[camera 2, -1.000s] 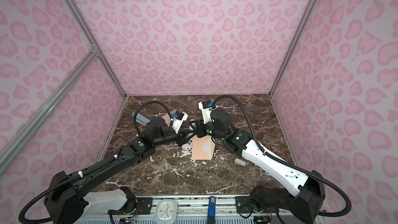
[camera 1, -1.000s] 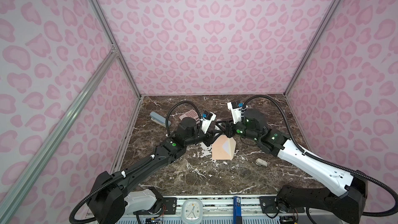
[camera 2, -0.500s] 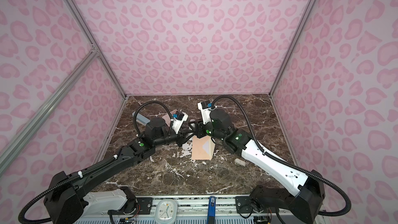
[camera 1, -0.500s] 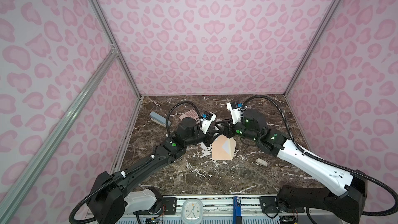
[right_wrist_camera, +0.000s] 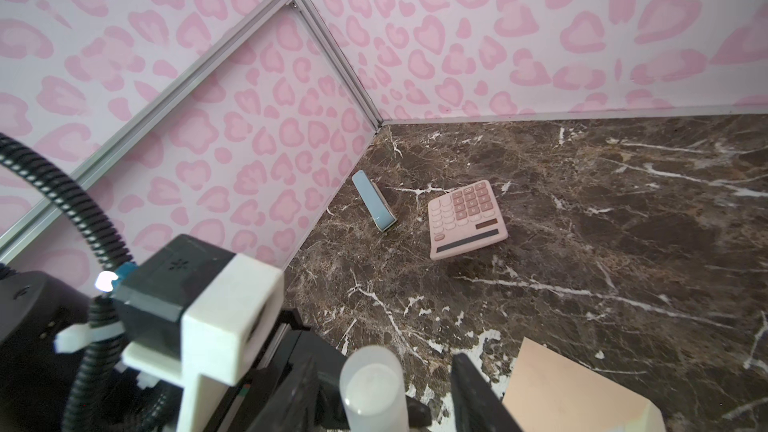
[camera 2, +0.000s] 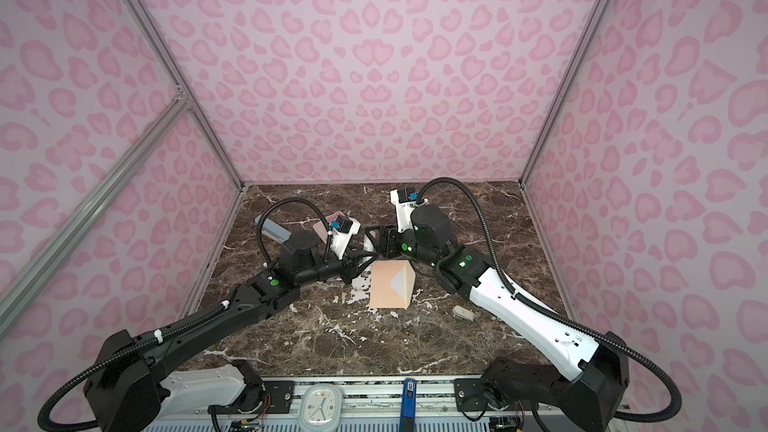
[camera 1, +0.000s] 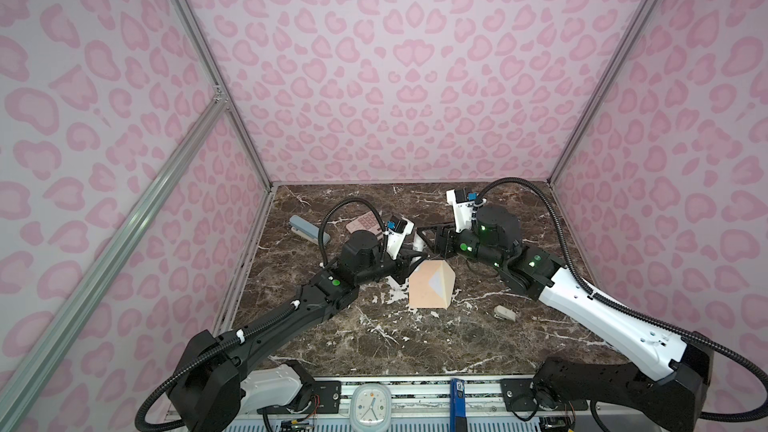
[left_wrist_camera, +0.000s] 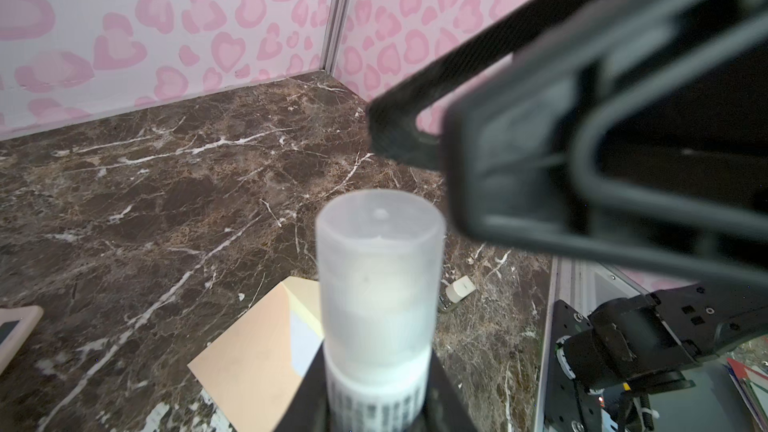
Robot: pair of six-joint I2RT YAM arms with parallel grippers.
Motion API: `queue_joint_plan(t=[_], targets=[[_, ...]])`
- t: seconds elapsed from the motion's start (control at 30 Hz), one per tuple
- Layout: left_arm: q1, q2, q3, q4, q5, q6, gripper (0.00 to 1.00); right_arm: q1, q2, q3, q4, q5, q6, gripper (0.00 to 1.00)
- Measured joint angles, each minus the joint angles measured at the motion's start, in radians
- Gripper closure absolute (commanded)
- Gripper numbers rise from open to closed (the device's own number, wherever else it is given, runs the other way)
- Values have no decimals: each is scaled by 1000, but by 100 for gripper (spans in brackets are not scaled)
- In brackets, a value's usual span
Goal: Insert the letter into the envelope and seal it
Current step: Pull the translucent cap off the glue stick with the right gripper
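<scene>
The peach-tan envelope (camera 1: 422, 290) (camera 2: 384, 290) lies flat mid-table, its triangular flap open and pointing right. A white patch of the letter (camera 1: 436, 282) (left_wrist_camera: 305, 342) shows at its mouth. Just behind the envelope, my left gripper (camera 1: 409, 257) (left_wrist_camera: 378, 403) is shut on a white glue stick (camera 1: 417, 243) (left_wrist_camera: 378, 284) by its barcoded body. The translucent cap is still on and points at my right gripper (camera 1: 432, 239) (right_wrist_camera: 386, 392). That gripper is open, with a finger (right_wrist_camera: 473, 392) on each side of the cap (right_wrist_camera: 374, 384) and a gap to each.
A pink calculator (camera 1: 365, 224) (right_wrist_camera: 467, 218) and a blue stapler (camera 1: 309, 228) (right_wrist_camera: 374, 201) lie at the back left near the wall. A small beige object (camera 1: 505, 313) (left_wrist_camera: 459, 288) sits right of the envelope. Patterned pink walls close in three sides.
My right gripper's jaws have spread apart round the glue stick's cap. Both arms and the envelope have hardly moved.
</scene>
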Motion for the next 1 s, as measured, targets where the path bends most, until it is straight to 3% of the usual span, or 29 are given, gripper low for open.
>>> queue_joint_plan(t=[0.5, 0.83, 1.0], targets=[[0, 8, -1, 27, 0, -17, 96, 10, 53, 36, -23, -32, 9, 60], [0, 8, -1, 23, 0, -20, 96, 10, 61, 45, -39, -26, -5, 84], [0, 8, -1, 31, 1, -19, 96, 10, 61, 61, -54, -21, -11, 87]])
